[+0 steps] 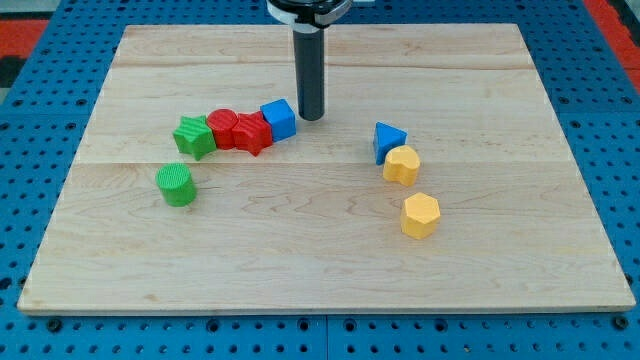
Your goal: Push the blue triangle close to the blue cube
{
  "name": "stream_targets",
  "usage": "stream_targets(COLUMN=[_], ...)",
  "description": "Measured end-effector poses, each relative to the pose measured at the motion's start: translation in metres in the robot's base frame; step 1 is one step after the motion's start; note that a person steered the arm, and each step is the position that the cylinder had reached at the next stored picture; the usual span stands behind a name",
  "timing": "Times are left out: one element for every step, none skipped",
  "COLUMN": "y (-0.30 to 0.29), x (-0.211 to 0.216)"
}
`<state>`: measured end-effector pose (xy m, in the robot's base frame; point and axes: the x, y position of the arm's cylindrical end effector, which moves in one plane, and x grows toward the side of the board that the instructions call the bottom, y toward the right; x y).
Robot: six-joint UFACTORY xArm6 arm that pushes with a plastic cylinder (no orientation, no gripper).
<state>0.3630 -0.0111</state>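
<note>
Wooden table (330, 250) on a blue pegboard surround (30, 110). Tool is a plain dark rod, nothing to open or close, holding nothing; my tip (311, 118) sits on the table just beside the blue cube (279, 119), at the cube's right in the view, touching or nearly so, can't tell which.

Blue cube is the right end of a tight row toward the view's left: red block (252, 133) touching it, another red block (223, 129) next, then green star-shaped block (194, 136) at the row's left end. Red shapes are hard to make out. Green cylinder (176, 185) sits apart, below the star.

Blue triangle (389, 141) is on the view's right, well apart from the blue cube and from my tip. Yellow block (402, 165) touches the triangle's lower right side. Second yellow block (421, 215), hexagonal look, lies below that, close but separate.
</note>
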Motion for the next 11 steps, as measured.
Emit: stream_targets(y=[-0.015,-0.044,-0.07,-0.033,0.045,0.112,0.106,0.075,0.053,0.02,0.008], x=[0.0,0.0,0.0,-0.005,-0.003,0.015,0.057,0.079,0.079,0.079,0.096])
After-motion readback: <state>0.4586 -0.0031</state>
